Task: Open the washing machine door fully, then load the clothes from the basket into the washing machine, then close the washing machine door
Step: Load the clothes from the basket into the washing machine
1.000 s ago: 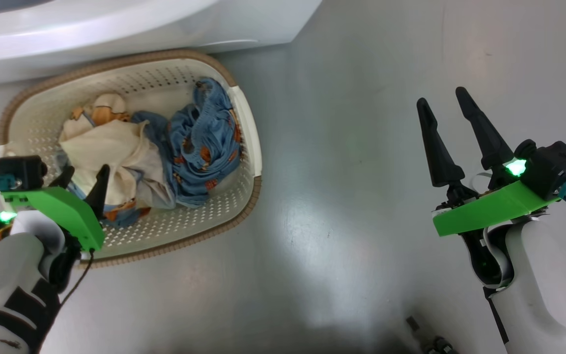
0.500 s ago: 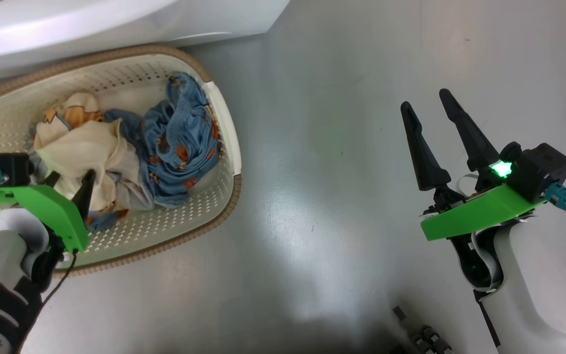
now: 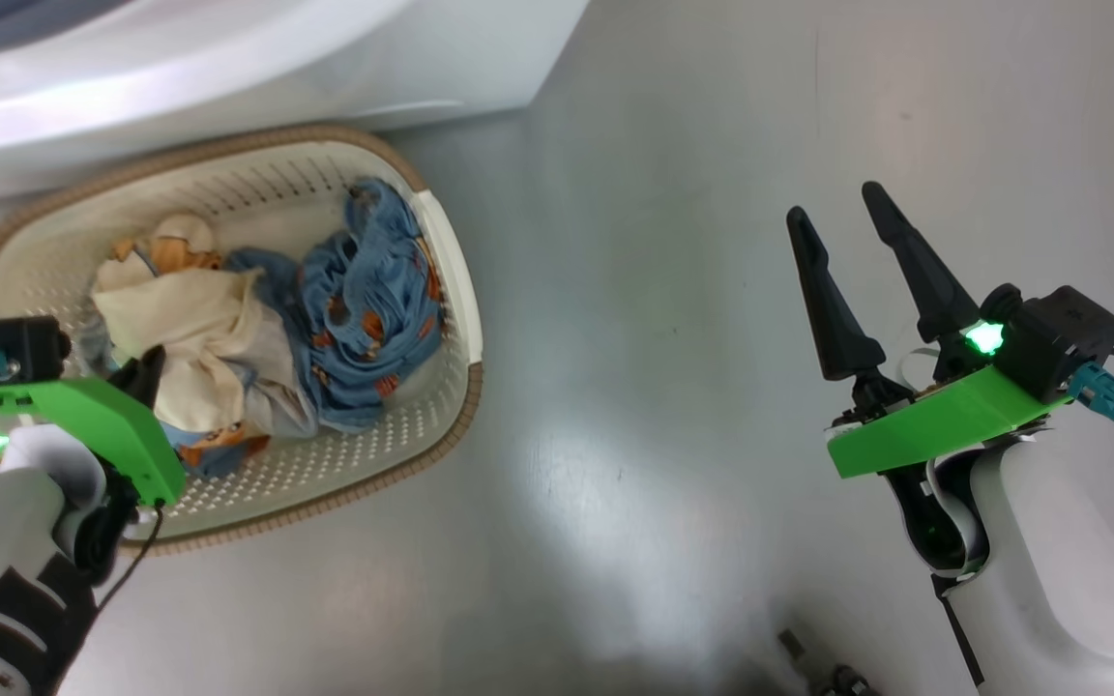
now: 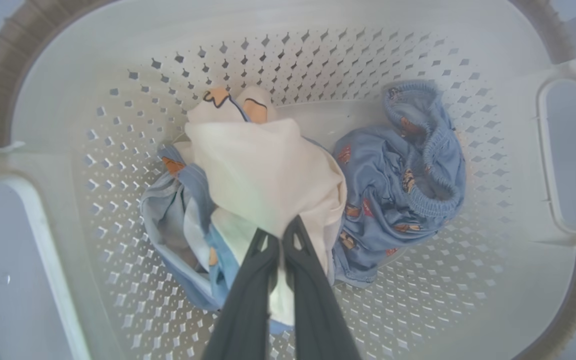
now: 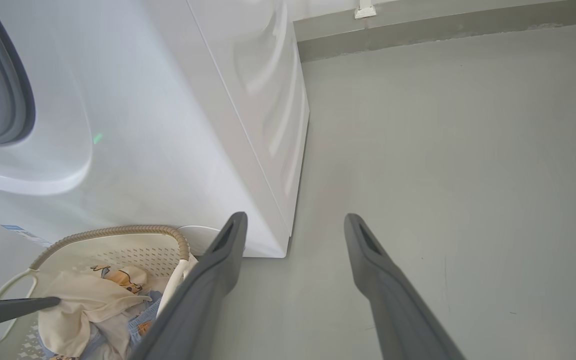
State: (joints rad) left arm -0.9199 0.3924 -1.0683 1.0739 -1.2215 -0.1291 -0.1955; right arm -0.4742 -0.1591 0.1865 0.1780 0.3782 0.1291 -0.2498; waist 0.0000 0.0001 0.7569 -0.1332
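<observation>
On glossy grey floor [image 3: 673,290], the basket [image 3: 257,184].

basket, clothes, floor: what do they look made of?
Basket: cream moulded plastic, matte, with regular punched holes; ribbed brown rim, possibly plastic too. Clothes: thin soft fabric, likely cotton knit; it creases and bunches. Floor: smooth grey, semi-gloss, showing blurred light reflections; coating or vinyl, unclear.

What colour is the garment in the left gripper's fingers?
Cream-white soft garment, pinched by left gripper; left wrist view shows it best.
</observation>
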